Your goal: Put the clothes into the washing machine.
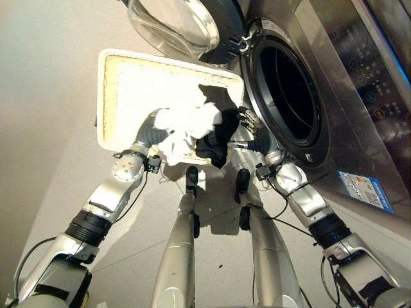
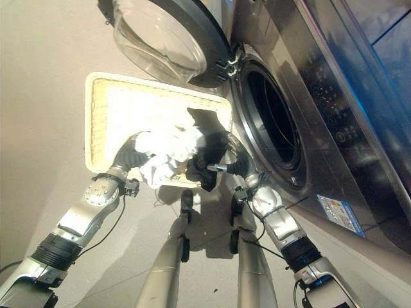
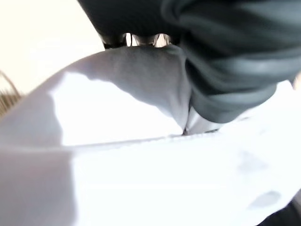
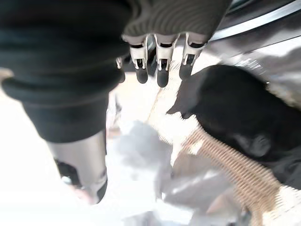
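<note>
White cloth [image 1: 186, 125] and black garment [image 1: 218, 128] looked soft, limp; I'd bunch the middle. Left hand [image 1: 154, 128] buried, grip unreadable; right hand [image 4: 160, 61] fingers straight.

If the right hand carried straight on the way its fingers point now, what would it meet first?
Most likely the black garment. In its wrist view the right hand has straight fingers aimed over the basket rim, with the dark cloth just past them and the white clothes beside it. Depth is unclear, so contact is a guess.

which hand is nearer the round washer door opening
Right. The right hand is beside the black garment, just outside the round washer door opening; the left hand sits under the white cloth, farther away.
</note>
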Tool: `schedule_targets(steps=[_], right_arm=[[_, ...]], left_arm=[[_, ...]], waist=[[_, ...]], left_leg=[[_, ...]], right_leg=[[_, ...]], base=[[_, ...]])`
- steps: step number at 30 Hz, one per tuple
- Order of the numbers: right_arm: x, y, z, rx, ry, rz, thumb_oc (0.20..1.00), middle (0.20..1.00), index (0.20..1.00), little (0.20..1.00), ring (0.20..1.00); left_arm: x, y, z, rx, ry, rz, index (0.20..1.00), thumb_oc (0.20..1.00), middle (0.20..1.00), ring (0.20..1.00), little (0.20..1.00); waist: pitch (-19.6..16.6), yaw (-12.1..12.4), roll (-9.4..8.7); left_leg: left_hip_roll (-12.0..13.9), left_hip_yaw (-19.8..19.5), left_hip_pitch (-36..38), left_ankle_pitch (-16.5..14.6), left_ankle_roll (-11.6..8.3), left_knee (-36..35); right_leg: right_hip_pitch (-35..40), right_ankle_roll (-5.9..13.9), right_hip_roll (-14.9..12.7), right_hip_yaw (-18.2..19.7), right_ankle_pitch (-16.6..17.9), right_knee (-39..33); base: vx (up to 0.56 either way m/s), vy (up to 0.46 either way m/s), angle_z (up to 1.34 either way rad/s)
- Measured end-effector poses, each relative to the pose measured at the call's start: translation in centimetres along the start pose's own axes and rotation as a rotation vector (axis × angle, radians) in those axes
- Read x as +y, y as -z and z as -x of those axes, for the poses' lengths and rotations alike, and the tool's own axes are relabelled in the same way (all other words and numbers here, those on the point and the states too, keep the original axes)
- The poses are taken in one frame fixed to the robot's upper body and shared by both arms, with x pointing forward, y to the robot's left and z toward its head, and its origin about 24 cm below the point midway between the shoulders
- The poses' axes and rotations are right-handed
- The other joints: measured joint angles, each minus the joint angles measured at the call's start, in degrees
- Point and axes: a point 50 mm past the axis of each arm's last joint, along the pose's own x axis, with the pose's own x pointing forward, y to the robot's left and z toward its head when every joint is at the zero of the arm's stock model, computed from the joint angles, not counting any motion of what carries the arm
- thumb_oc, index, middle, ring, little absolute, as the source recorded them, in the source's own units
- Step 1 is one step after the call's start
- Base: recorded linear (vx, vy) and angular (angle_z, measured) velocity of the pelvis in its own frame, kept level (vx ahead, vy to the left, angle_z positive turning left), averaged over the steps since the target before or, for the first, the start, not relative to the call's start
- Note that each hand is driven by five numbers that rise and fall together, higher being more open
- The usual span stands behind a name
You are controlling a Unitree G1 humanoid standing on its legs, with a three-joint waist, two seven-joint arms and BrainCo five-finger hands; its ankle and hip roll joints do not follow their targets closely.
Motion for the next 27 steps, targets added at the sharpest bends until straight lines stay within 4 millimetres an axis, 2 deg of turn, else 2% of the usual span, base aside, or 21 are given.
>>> schedule_targets(steps=[1, 2, 3, 6, 9, 17, 18, 19, 20, 27], right_arm=[[0.5, -0.4, -0.4, -0.01, -0.029, 0.008, 1.0, 1.0, 1.0, 1.0, 1.0], [0.5, -0.4, -0.4, -0.01, -0.029, 0.008, 1.0, 1.0, 1.0, 1.0, 1.0], [1.0, -0.6, -0.8, -0.011, -0.06, 0.025, 1.0, 1.0, 1.0, 1.0, 1.0], [1.5, -0.3, -0.7, 0.015, -0.111, 0.081, 1.0, 1.0, 1.0, 1.0, 1.0], [1.7, 0.2, -0.5, 0.053, -0.169, 0.174, 1.0, 1.0, 1.0, 1.0, 1.0], [2.4, 0.8, -0.4, 0.117, -0.28, 0.264, 1.0, 1.0, 1.0, 1.0, 1.0], [2.4, 1.0, -0.3, 0.127, -0.3, 0.278, 0.884, 0.884, 0.884, 0.884, 0.884], [2.4, 1.1, -0.2, 0.133, -0.311, 0.283, 0.473, 0.473, 0.473, 0.473, 0.473], [2.5, 1.3, -0.2, 0.152, -0.345, 0.286, 0.2, 0.2, 0.2, 0.2, 0.2], [2.4, 1.7, -0.4, 0.301, -0.483, 0.233, 0.2, 0.2, 0.2, 0.2, 0.2]], left_arm=[[-0.9, -0.1, -0.2, 0.01, 0.079, 0.015, 0.2, 0.2, 0.2, 0.2, 0.2], [-0.9, -0.1, -0.2, 0.01, 0.079, 0.015, 0.2, 0.2, 0.2, 0.2, 0.2], [-2.0, -0.1, -0.5, 0.025, 0.16, 0.011, 0.2, 0.2, 0.2, 0.2, 0.2], [-2.9, -0.2, -0.9, 0.048, 0.233, -0.005, 0.2, 0.2, 0.2, 0.2, 0.2], [-3.2, -0.3, -1.1, 0.076, 0.289, -0.015, 0.2, 0.2, 0.2, 0.2, 0.2], [-3.5, 0.3, -0.8, 0.137, 0.365, -0.044, 0.2, 0.2, 0.2, 0.2, 0.2], [-3.6, 0.5, -0.7, 0.148, 0.376, -0.051, 0.2, 0.2, 0.2, 0.2, 0.2], [-3.7, 0.6, -0.7, 0.154, 0.381, -0.055, 0.2, 0.2, 0.2, 0.2, 0.2], [-3.8, 0.7, -0.6, 0.161, 0.386, -0.056, 0.2, 0.2, 0.2, 0.2, 0.2], [-4.5, 2.2, 0.2, 0.213, 0.397, -0.034, 0.2, 0.2, 0.2, 0.2, 0.2]], waist=[[0.1, 0.0, 0.31], [0.1, 0.0, 0.31], [0.1, -0.1, 0.39], [0.1, -0.1, 0.39], [0.1, -0.2, 0.39], [0.1, -0.2, 0.39], [0.1, -0.2, 0.39], [0.1, -0.2, 0.39], [0.1, -0.2, 0.38], [0.1, -0.1, 0.36]], left_leg=[[0.0, 0.0, 0.3, 0.0, 0.01, 0.0], [0.0, 0.0, 0.3, 0.0, 0.01, 0.0], [0.0, 0.0, 0.3, 0.0, 0.03, 0.0], [0.1, 0.0, 0.3, 0.1, 0.17, -0.1], [0.1, 0.0, 0.3, 0.2, 0.21, 0.0], [0.3, 0.0, 0.3, 0.2, 0.21, -0.2], [0.3, 0.0, 0.3, 0.2, 0.21, -0.2], [0.3, 0.0, 0.4, 0.2, 0.22, -0.2], [0.4, 0.0, 0.4, 0.2, 0.22, -0.2], [0.8, 0.1, 0.2, 0.2, 0.34, -0.8]], right_leg=[[0.3, 0.01, 0.0, 0.0, 0.0, -0.1], [0.3, 0.01, 0.0, 0.0, 0.0, -0.1], [0.3, 0.01, 0.0, -0.1, 0.0, -0.1], [0.5, 0.0, 0.0, -0.2, 0.0, -0.4], [0.8, 0.01, 0.1, -0.3, 0.1, -0.8], [1.1, 0.05, 0.2, -0.6, 0.2, -1.6], [1.3, 0.1, 0.2, -0.7, 0.2, -1.7], [1.4, 0.1, 0.2, -0.8, 0.2, -1.9], [1.7, 0.16, 0.4, -1.0, 0.4, -2.3], [2.0, 0.13, 0.8, -1.1, 1.3, -4.2]], base=[[0.0, 0.0, 0.0], [-0.05, -0.022, 0.0], [-0.03, -0.022, 0.0], [-0.01, -0.01, 0.0], [0.0, 0.0, 0.0], [0.0, 0.0, 0.0], [0.0, 0.0, 0.0], [0.0, 0.0, 0.0], [0.02, -0.031, 0.02], [0.01, -0.023, -0.02]])
